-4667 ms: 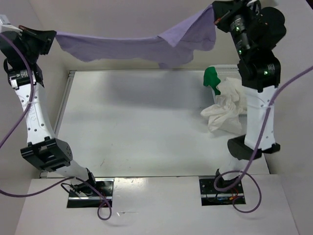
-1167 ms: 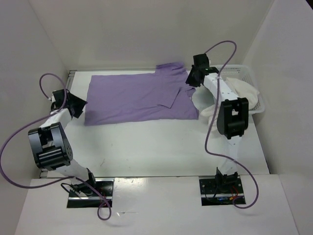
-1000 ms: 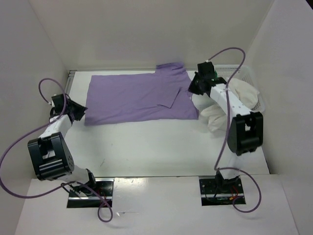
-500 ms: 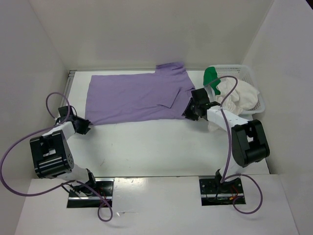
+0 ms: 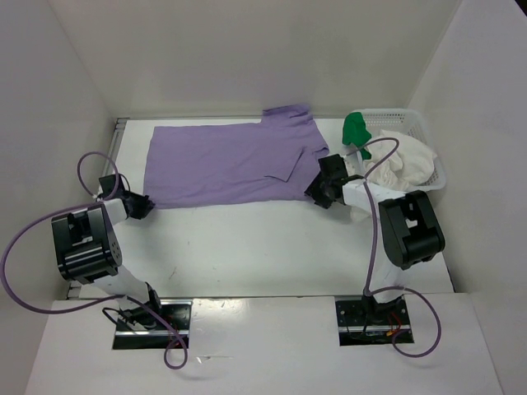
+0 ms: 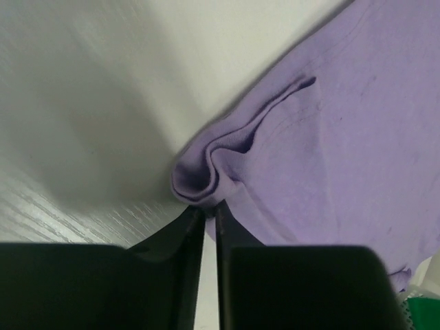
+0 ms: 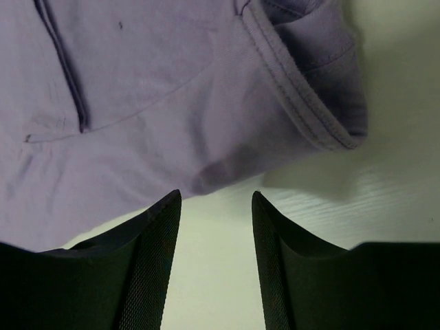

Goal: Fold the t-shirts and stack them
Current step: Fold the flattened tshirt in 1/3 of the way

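Lavender purple cloth t-shirt (image 5: 230, 164) is lying flat by the table's (image 5: 247, 247) far edge, likely spread for folding. Your left fingers (image 6: 172, 254) are sitting nearly together at its bunched near-left corner; whether they are pinching cloth, you cannot tell. Your right fingers (image 7: 148, 261) are standing wide at the near-right hem, holding nothing. Only the overhead view is showing the white t-shirt (image 5: 403, 164) and green t-shirt (image 5: 356, 127) heaped in the white plastic mesh basket (image 5: 395, 113).

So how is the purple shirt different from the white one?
The purple shirt lies spread out flat, but the white shirt is scrunched in a heap. The purple shirt is on the table, while the white shirt sits in the basket, spilling over its side. Both are soft cloth.
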Controlling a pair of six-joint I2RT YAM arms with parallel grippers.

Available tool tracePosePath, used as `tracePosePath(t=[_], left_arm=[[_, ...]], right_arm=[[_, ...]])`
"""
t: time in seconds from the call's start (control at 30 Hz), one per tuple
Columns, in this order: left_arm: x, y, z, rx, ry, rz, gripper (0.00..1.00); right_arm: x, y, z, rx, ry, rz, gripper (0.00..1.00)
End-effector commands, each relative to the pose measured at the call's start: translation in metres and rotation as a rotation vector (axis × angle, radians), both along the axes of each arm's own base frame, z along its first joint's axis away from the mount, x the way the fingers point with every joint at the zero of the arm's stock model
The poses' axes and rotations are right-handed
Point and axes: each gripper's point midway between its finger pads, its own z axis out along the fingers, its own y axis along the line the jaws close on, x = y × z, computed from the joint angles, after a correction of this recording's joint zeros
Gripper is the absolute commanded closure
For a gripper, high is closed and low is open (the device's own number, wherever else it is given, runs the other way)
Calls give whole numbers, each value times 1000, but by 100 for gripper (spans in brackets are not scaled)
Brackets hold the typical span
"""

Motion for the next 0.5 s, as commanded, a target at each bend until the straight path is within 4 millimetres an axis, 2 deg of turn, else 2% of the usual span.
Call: tracePosePath(t=[0.0,0.03,0.23,0.27,0.3,0.37,0.4,0.47], left_arm=[[-5,8,-13,23,55,16,85],[-1,10,-9,27,45,16,90],[-5,12,-11,33,60,9,96],[-7,11,-10,37,64,2,98],[-7,11,-10,37,64,2,100],[-10,13,-11,32,72,-1,100],[-12,13,-8,39,72,-10,100],[-18,20,-8,46,87,-4,100]], right_arm=[[19,-7,-3,-7,-47,-94,48],[23,-6,-2,-6,-49,-95,50],[35,-7,-5,-1,-56,-147,62],[34,-9,-10,-12,-47,-153,72],[38,-8,-5,-4,-53,-160,79],[37,-8,-9,-11,-36,-160,95],[38,-8,-6,-8,-44,-160,98],[22,-11,-12,-15,-5,-154,100]])
